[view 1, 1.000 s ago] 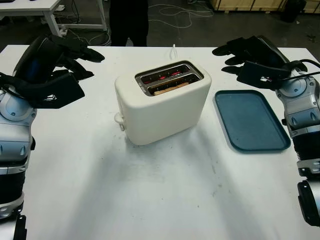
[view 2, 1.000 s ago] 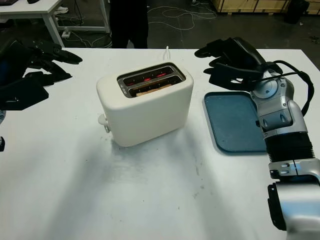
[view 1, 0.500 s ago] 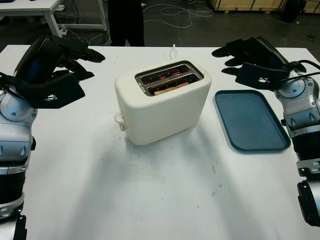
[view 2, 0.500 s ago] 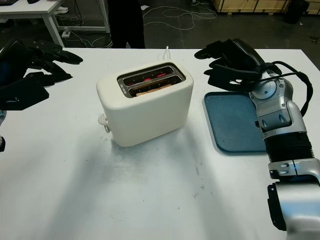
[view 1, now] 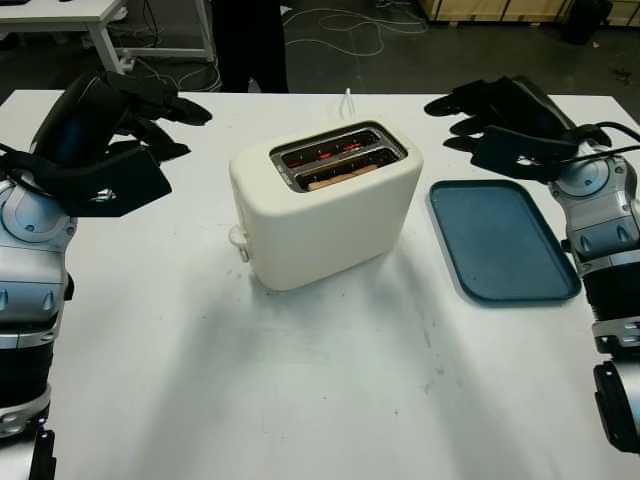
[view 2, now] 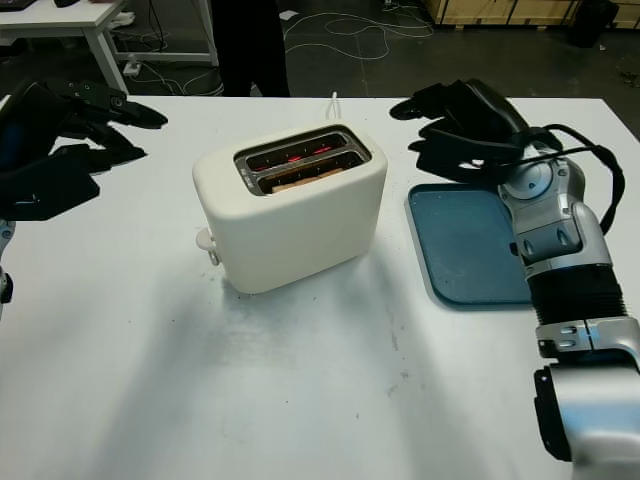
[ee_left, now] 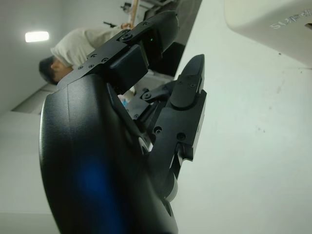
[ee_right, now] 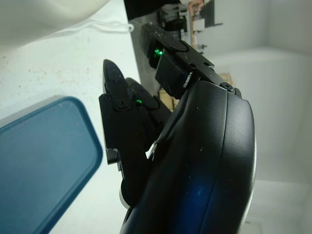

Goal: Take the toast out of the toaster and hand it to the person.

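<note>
Left hand (view 1: 120, 125) open, raised over the white table (view 1: 300, 390), left of the toaster (view 1: 325, 205). Right hand (view 1: 500, 120) open, above the blue tray's (view 1: 505, 240) far end. Toast (view 1: 335, 178) sits in the near slot. Person (view 1: 250, 45) stands beyond the table; cables (view 1: 340, 25) on the dark floor.

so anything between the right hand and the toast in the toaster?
Nothing visible. The open right hand hovers over the blue tray's far end, beside the cream two-slot toaster. The brown toast sits low in the near slot, so only the slot walls hem it.
</note>
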